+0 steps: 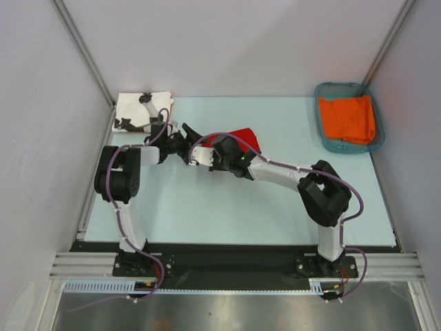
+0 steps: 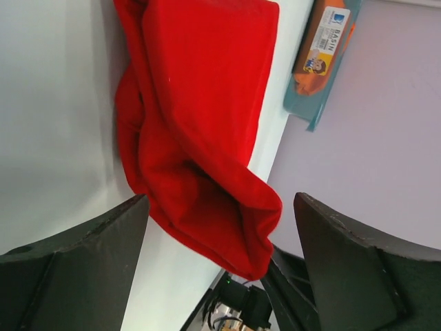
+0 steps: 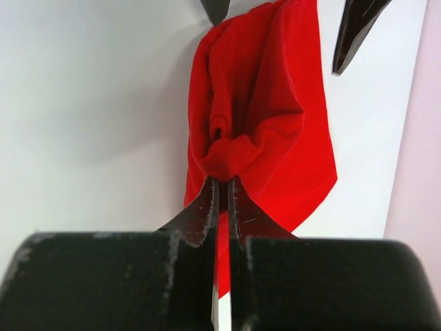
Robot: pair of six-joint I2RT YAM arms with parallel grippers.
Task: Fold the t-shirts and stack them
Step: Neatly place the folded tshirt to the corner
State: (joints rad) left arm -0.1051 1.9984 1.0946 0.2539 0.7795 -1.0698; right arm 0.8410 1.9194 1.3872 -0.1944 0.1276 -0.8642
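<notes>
White t-shirt (image 1: 141,110): we count one, soft, black-printed, at the counter's (image 1: 207,207) far-left corner.
Left gripper (image 2: 219,207): arm bent inward, jaws spread.
Red t-shirt (image 3: 255,117): one, plain, bunched mid-counter.
Right gripper (image 3: 222,185): arm stretched leftward, jaws pinching its fold.
Basket (image 1: 344,147): one, teal plastic, holding orange cloth (image 1: 348,117).

The red t-shirt (image 2: 200,117) is soft, matt cloth, creased. The white t-shirt (image 1: 134,109) looks matt cloth too. The right hand (image 3: 222,185) is dull black plastic, scuffed pale at the edges. The worktop (image 1: 227,214) is smooth and matt, the basket (image 1: 320,117) shiny teal plastic.
</notes>
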